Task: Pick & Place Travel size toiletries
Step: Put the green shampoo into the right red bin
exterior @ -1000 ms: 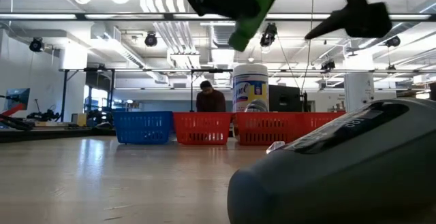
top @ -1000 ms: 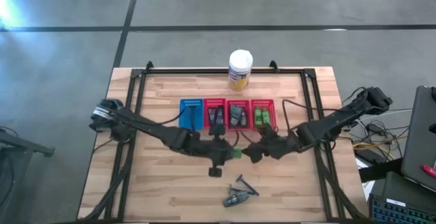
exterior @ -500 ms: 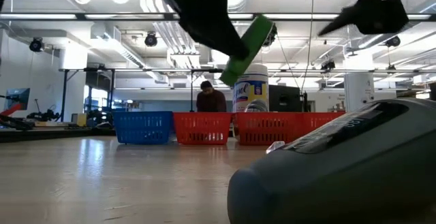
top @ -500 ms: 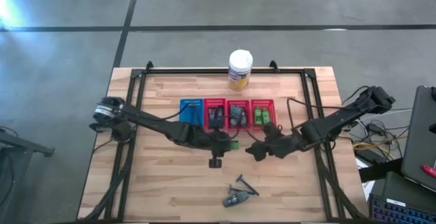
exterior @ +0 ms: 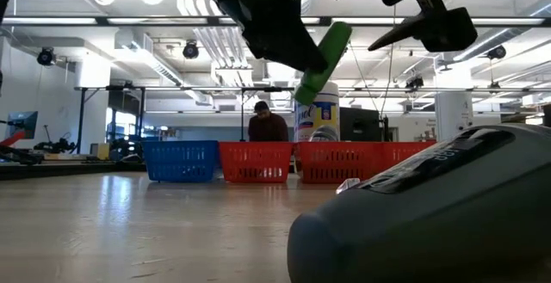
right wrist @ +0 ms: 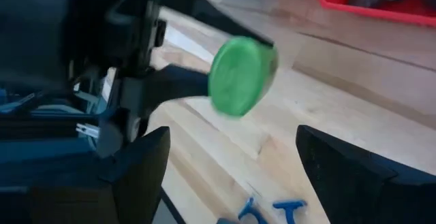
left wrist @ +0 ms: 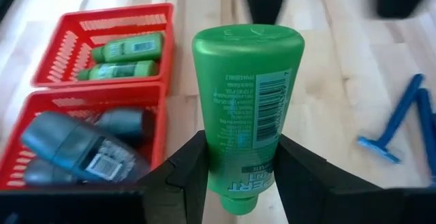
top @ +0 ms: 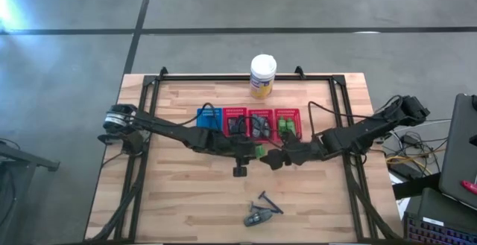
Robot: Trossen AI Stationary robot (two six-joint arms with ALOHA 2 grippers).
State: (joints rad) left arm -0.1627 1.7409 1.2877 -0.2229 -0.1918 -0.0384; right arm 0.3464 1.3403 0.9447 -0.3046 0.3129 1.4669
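Observation:
My left gripper (top: pixel 251 153) hangs over the table's middle, shut on a bright green mini bottle (left wrist: pixel 246 94), just in front of the row of baskets. Seen from table height, the bottle (exterior: pixel 323 59) slants well above the table. My right gripper (top: pixel 271 160) is open just right of the bottle, its fingers (right wrist: pixel 139 173) apart and the bottle's base (right wrist: pixel 240 75) ahead of them, untouched. Two green bottles (left wrist: pixel 126 57) lie in the rightmost red basket (top: pixel 288 123), and dark grey oval tubes (left wrist: pixel 82 152) lie in the red basket beside it (top: pixel 259 124). My left gripper pinches the green bottle's body near its cap end (left wrist: pixel 231 166) between its two fingers (left wrist: pixel 187 176). The bottle lies across the fingers, its base end (left wrist: pixel 248 40) slanting up toward my right gripper. It is lifted clear of the table.
A blue basket (top: pixel 209 123) and another red one (top: pixel 235 124) complete the row. Behind it stands a white-lidded yellow canister (top: pixel 263 74). Near the front edge lie a grey tube (top: pixel 257 217) and blue razors (left wrist: pixel 395 125). That tube fills the low view's foreground (exterior: pixel 430 223).
My left gripper has carried the green bottle toward the table's far edge, closer to the red baskets, and a little lower. The bottle has stayed clear of the table. My right gripper has shifted slightly toward the far left, staying beside the bottle.

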